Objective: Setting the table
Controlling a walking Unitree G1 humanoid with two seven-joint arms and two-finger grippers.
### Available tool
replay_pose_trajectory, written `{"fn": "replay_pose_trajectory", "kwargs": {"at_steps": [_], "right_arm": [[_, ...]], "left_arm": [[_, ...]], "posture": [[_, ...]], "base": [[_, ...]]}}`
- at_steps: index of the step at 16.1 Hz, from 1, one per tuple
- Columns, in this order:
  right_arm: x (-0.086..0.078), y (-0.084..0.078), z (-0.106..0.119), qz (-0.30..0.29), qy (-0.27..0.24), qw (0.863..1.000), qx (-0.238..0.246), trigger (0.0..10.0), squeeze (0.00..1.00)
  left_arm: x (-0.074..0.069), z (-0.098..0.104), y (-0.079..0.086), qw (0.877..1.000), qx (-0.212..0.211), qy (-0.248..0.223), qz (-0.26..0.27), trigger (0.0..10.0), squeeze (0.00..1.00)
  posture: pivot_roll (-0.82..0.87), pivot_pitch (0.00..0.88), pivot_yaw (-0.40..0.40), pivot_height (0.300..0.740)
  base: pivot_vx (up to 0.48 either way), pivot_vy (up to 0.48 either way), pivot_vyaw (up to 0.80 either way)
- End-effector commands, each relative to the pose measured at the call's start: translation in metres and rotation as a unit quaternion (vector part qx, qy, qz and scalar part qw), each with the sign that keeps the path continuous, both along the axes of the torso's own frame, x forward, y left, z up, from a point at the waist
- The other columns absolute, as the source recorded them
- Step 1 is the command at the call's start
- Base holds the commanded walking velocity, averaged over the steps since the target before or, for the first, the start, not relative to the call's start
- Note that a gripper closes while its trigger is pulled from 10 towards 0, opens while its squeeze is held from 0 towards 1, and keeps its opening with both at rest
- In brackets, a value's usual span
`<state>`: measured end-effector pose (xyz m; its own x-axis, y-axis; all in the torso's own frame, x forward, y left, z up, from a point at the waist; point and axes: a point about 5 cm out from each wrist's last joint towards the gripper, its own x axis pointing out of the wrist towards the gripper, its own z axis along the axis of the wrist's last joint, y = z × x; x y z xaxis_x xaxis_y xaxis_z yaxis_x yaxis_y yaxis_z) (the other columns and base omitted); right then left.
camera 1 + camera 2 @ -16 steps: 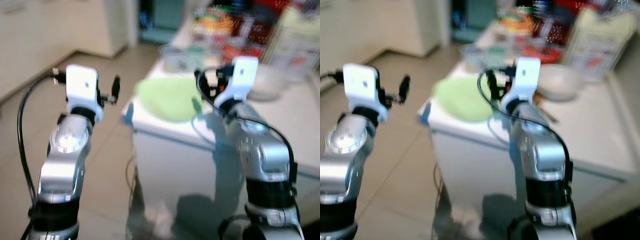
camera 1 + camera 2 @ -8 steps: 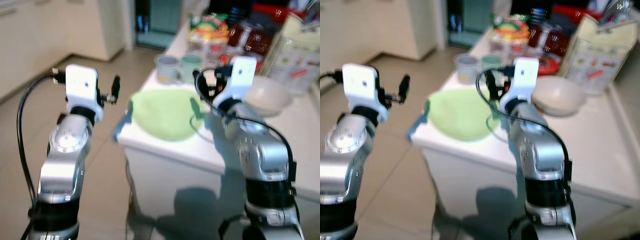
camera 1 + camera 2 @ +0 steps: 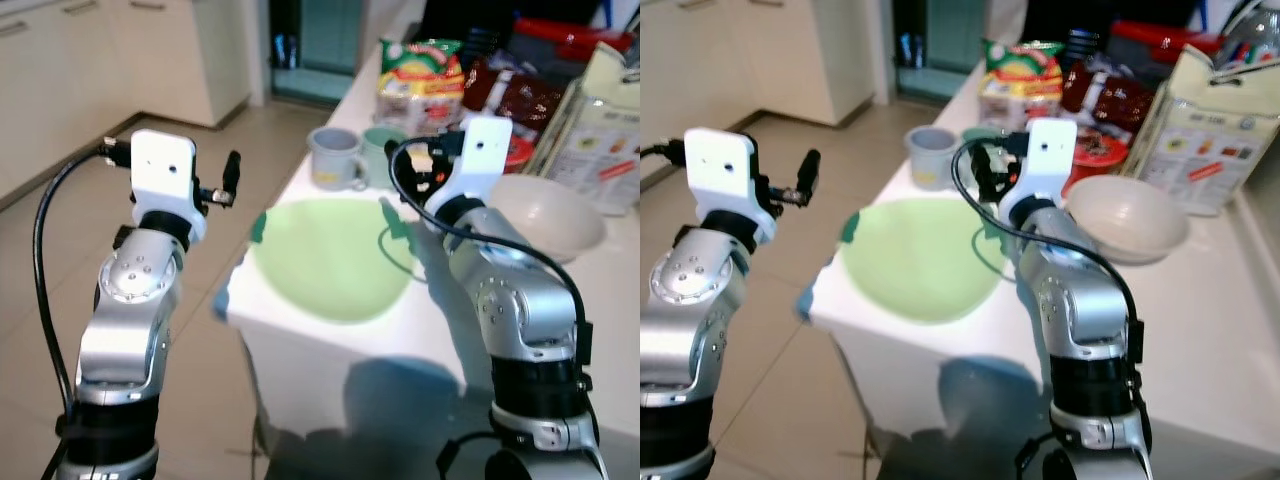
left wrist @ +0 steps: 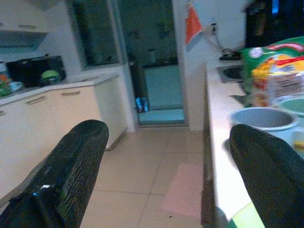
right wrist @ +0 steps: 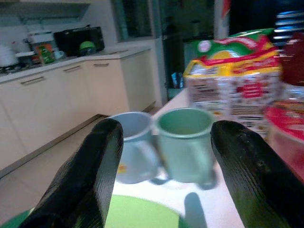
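A round light-green plate (image 3: 330, 258) lies near the front left corner of the white table (image 3: 440, 330). Behind it stand a grey-blue mug (image 3: 330, 157) and a green mug (image 5: 185, 142), side by side. A white bowl (image 3: 548, 215) sits to the plate's right. My right gripper (image 5: 166, 175) is open and empty, held above the plate's far edge and pointing at the two mugs. My left gripper (image 4: 166, 180) is open and empty too. It hangs over the floor left of the table, level with the mugs.
Snack bags (image 3: 422, 75), red packets (image 3: 510, 95) and a printed carton (image 3: 610, 130) crowd the back of the table. A small blue shadow lies at the table's front left corner. Tiled floor (image 3: 60, 200) and cream cabinets (image 4: 47, 114) lie to the left.
The whole picture has shifted and sharpened, so the camera has moved. The table now sits lower and closer in view. Both arms hold the same raised pose.
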<state>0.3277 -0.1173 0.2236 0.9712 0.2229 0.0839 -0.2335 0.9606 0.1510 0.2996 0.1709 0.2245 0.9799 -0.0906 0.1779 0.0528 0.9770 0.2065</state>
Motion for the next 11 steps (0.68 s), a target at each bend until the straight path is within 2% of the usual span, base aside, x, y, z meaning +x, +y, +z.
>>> {"fn": "replay_pose_trajectory", "kwargs": {"at_steps": [1,11], "right_arm": [[0.0007,-0.0083,0.0029,-0.014,-0.004,1.0,0.003,10.0,0.0],[0.0034,-0.0097,-0.0017,-0.026,0.005,1.0,-0.003,10.0,0.0]], "left_arm": [[0.0002,0.0003,-0.0073,1.0,0.002,0.001,-0.013,10.0,0.0],[-0.0017,-0.0043,-0.0095,1.0,0.017,0.013,-0.023,10.0,0.0]], "posture": [[0.04,0.0,-0.016,0.74],[0.05,0.0,-0.015,0.74]], "base": [[0.0,0.0,0.0],[0.0,0.0,0.0]]}}
